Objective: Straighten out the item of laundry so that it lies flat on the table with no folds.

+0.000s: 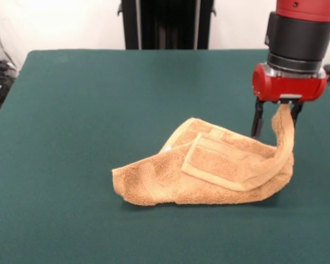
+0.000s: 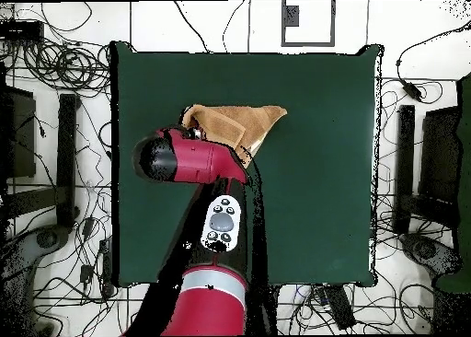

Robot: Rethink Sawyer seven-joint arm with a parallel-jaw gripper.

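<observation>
Rumpled towel (image 1: 209, 173) on green table (image 1: 71, 110) — corner pinched, lifted by gripper (image 1: 276, 122).

In the front view the hand towel (image 1: 209, 170) lies folded on the table (image 1: 71, 121), right of centre and toward the near edge, one corner drawn up at its right end into the gripper (image 1: 278, 116) hanging above it.

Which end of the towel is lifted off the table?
The end pinched by the gripper; the towel's opposite pointed end lies on the green table.
</observation>
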